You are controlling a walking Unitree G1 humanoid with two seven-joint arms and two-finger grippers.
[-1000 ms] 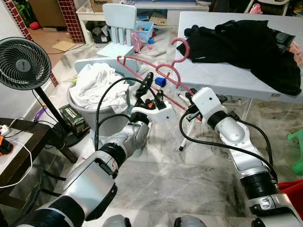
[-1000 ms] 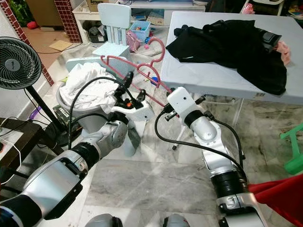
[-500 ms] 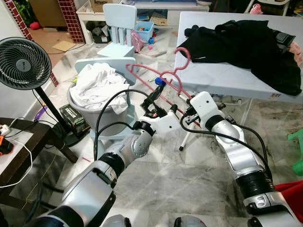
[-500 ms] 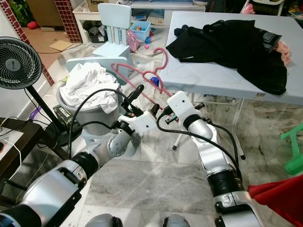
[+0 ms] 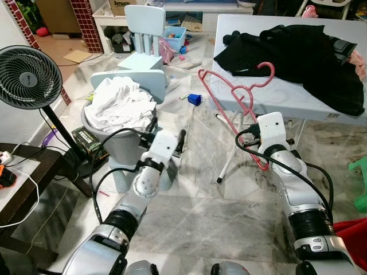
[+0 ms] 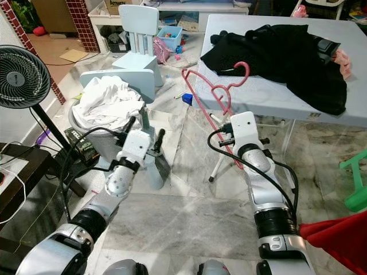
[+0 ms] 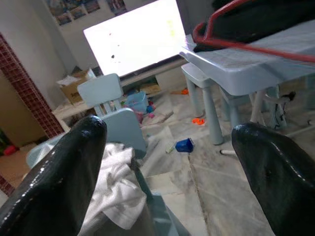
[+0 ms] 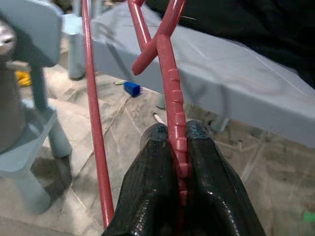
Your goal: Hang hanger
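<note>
- The pink hanger [image 5: 232,94] is a thin plastic frame, so I judge it light and fairly stiff, with some flex along its long bars; it should swing easily about any single grip point.
- Its shoulder bar carries small notches, seen in the right wrist view, which should help against slipping; smooth plastic elsewhere looks more slippery.
- The right pincer [image 8: 178,147] is clamped on that notched bar, near the lower end of the frame. A hold this far from the hook gives long leverage, so I expect the hook end to wobble.
- The hanger stands tilted upward from the right pincer, its hook [image 5: 265,70] raised over the edge of the counter [image 5: 287,94] and just in front of the black garment [image 5: 304,51] lying there. Whether the hook touches the cloth I cannot tell.
- The right arm [image 5: 295,189] reaches forward and up, wrist near the counter's front edge, above the marble floor.
- The left pincer [image 6: 150,137] holds nothing; its 2 fingers are spread apart in the left wrist view, and it sits low beside the laundry basket [image 5: 109,140] piled with white cloth [image 5: 121,100].
- No rail or rod to hang on is visible, so the hook's target is uncertain.
</note>
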